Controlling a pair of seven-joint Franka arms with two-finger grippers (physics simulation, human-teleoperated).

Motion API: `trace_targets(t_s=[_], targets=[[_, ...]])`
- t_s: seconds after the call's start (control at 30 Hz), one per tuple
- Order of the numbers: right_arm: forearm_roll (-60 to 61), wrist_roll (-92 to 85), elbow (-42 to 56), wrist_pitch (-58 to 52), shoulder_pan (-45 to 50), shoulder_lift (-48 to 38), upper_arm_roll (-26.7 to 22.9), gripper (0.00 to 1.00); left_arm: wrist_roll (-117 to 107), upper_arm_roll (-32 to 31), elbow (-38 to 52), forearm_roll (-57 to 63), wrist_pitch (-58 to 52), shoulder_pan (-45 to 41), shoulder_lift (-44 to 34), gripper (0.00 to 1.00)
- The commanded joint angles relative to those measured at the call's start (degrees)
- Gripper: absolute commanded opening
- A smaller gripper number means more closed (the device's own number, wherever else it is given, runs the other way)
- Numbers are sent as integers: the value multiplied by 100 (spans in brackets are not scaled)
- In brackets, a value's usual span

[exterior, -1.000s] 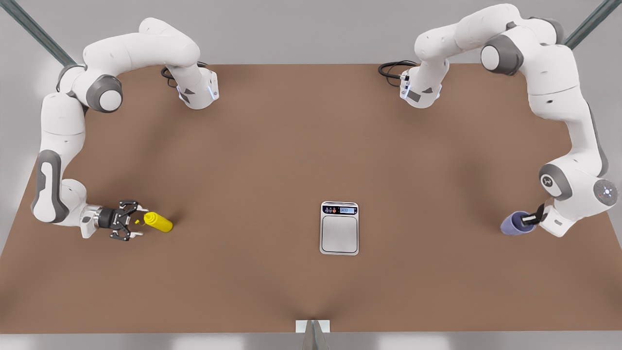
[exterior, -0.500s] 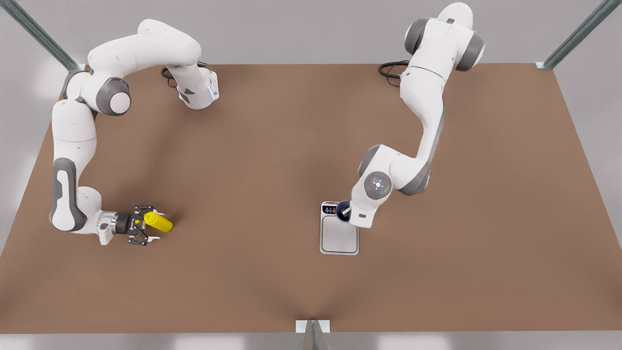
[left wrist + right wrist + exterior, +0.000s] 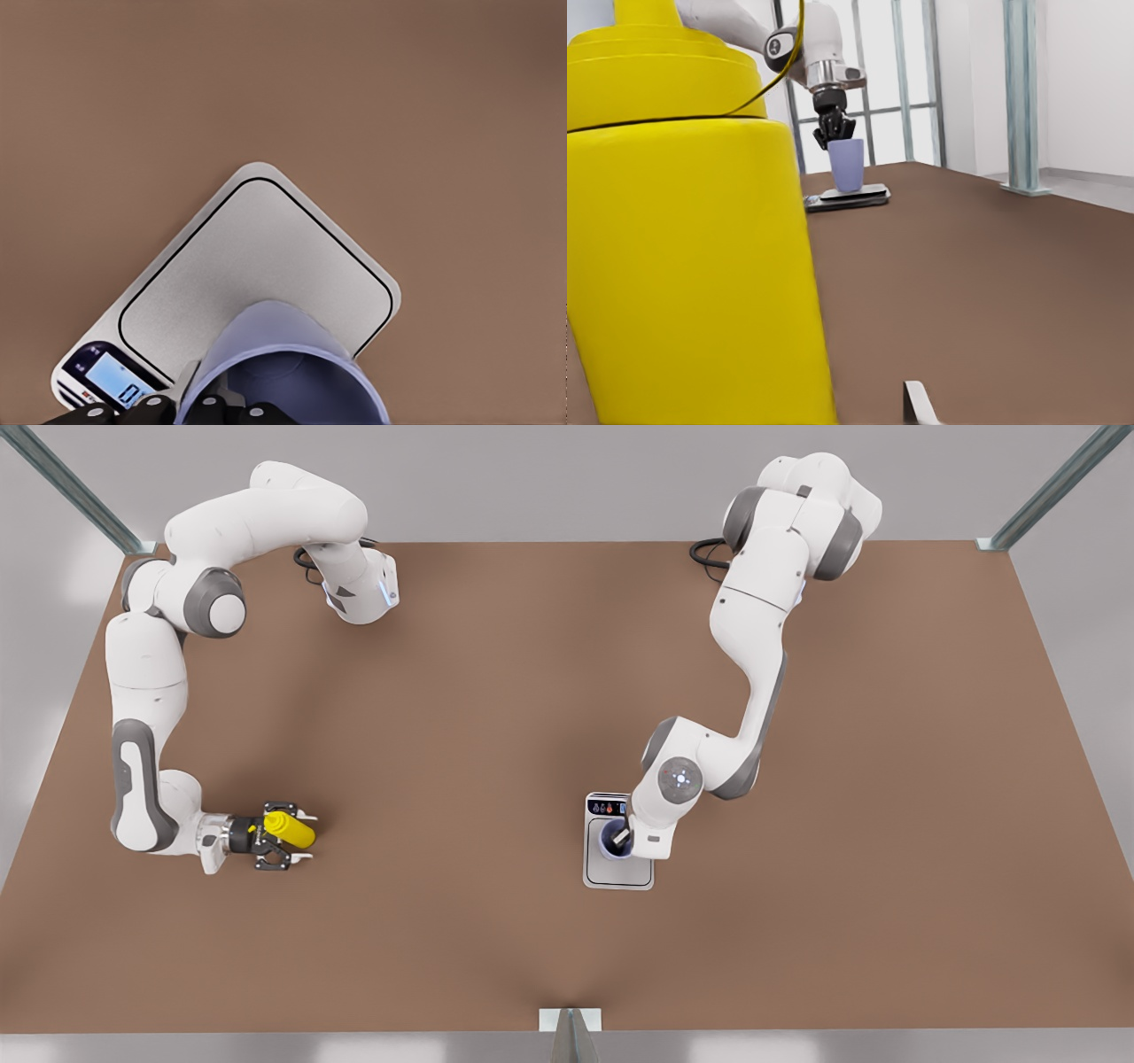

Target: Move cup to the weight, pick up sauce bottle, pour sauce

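**Cup over the scale, bottle between my fingers**

My left end effector (image 3: 622, 836) grips the cup (image 3: 614, 844) above the weight (image 3: 618, 872). My right end effector (image 3: 282, 837) straddles the sauce bottle (image 3: 290, 830), unclenched; its long axis runs straight up from the bench (image 3: 496, 691).

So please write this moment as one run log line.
left gripper: holds cup on weight | right gripper: open around sauce bottle | pour: not started

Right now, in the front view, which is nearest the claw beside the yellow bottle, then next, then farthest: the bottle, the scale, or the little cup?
From the right gripper:
1. sauce bottle, standing between its fingers at the front view's left.
2. weight, mid-table.
3. cup, on the weight under the left gripper; too close to the weight to rank surely.
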Motion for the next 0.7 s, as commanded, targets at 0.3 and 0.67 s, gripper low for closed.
trace_targets(t_s=[0.3, 0.67], targets=[[-114, 79, 61, 97, 2, -71, -15, 44, -42, 9, 0, 86, -10, -9, -26, 100], [-1353, 2619, 1266, 378, 1189, -976, -59, 44, -59, 88, 510, 51, -1248, 0, -334, 100]])
